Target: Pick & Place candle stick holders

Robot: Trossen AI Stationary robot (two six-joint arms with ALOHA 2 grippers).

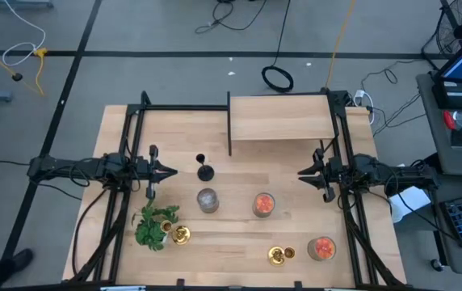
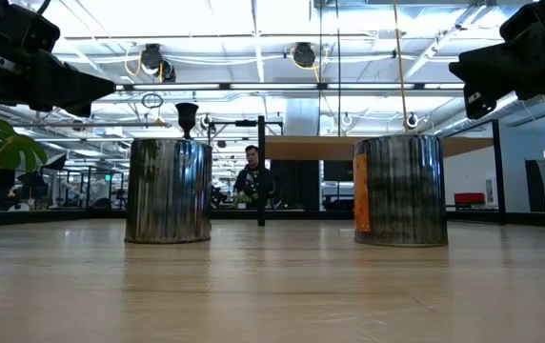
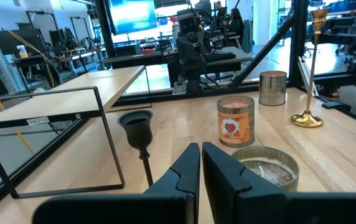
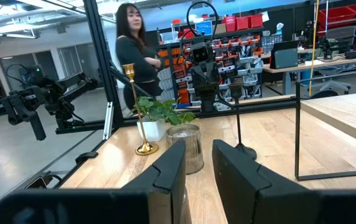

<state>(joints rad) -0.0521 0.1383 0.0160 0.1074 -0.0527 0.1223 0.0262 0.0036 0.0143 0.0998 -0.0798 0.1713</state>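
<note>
The table (image 1: 239, 242) was made of pale, smooth wood with a dark metal frame around it. A flat wooden shelf (image 1: 281, 117) stood toward 12 o'clock, held up on thin black legs.

The left gripper (image 1: 172, 170) hung at 9 o'clock. Its two dark fingers were almost together, with only a thin gap, and held nothing. The right gripper (image 1: 302, 172) hung at 3 o'clock. Its fingers stood a little apart and were also empty.

The black candle stick holder (image 1: 205, 168) stood upright near the middle of the table, just past the left gripper's tips. It had a round base, a thin stem and a small cup on top, all dull black.

One shiny gold candle stick holder (image 1: 181, 234) stood at about 7 o'clock, right beside a green leafy plant (image 1: 153, 225). The other gold candle stick holder (image 1: 278, 255) stood at about 5 o'clock, near a round jar with a red top (image 1: 321, 248).

A round silver tin (image 1: 207, 200) with ridged, shiny sides sat just toward 6 o'clock from the black holder. Another jar with a red and orange label (image 1: 263, 204) sat beside it toward 3 o'clock.

A person (image 4: 130, 53) with long dark hair stood in the room beyond the table.
</note>
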